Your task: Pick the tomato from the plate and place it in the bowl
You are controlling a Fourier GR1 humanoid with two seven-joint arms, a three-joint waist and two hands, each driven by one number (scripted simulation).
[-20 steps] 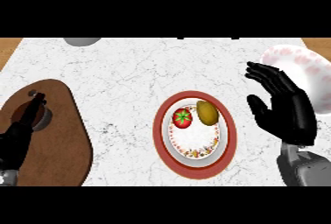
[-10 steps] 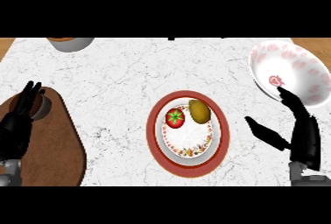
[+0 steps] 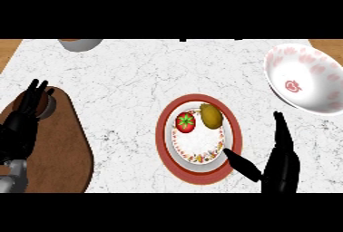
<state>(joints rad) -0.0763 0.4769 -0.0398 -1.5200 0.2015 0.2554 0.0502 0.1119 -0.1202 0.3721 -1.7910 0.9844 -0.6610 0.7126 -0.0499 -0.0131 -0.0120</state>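
Note:
A red tomato (image 3: 185, 122) with a green stem lies on the white, red-rimmed plate (image 3: 194, 170) at the counter's middle, beside a brownish-yellow fruit (image 3: 212, 116). The white bowl (image 3: 307, 81) with pink markings stands at the far right. My right hand (image 3: 278, 168) is open at the plate's lower right, its thumb lying over the plate's rim and its fingers pointing up, apart from the tomato. My left hand (image 3: 22, 120) is open at the left edge over the wooden board, fingers up.
A dark wooden cutting board (image 3: 57, 158) covers the left side of the counter. A small round object (image 3: 46, 105) sits on it under the left hand's fingers. A grey round object (image 3: 80, 43) shows at the top left edge.
The right hand has dropped lower and drawn in toward the plate's lower right edge. This has brought more of the bowl into sight. The left hand has barely moved.

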